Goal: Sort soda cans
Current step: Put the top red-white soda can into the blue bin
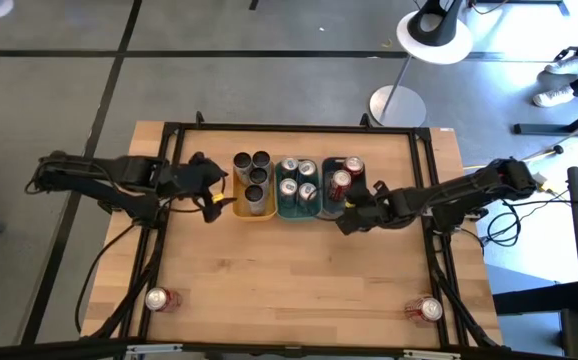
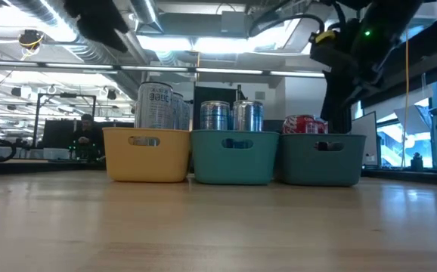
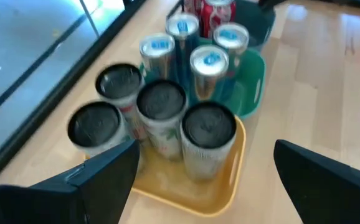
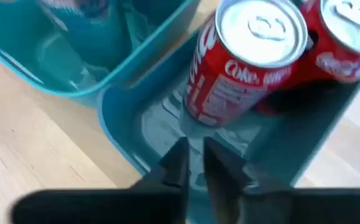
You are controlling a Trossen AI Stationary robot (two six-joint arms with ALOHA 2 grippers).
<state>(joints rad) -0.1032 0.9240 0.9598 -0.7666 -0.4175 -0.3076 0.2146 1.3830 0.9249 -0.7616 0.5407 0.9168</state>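
Three trays stand in a row at the table's far middle. The yellow tray [image 1: 254, 208] holds several dark-topped cans [image 3: 162, 99]. The teal tray [image 1: 299, 210] holds several silver-teal cans [image 3: 211, 59]. The dark tray [image 4: 124, 118] holds two red cans [image 4: 248, 59] standing upright. My left gripper [image 3: 206, 149] is open and empty, well above the table, to the left of the yellow tray. My right gripper [image 4: 198, 163] is shut and empty over the dark tray's near end [image 1: 354, 212]. Two more red cans stand on the table near its front corners [image 1: 159, 298] [image 1: 427, 310].
A black frame [image 1: 169, 130] runs around the table's edges. The wide wooden area [image 1: 289, 280] between the trays and the near edge holds only the two loose red cans. A lamp stand [image 1: 397, 100] is on the floor beyond the far edge.
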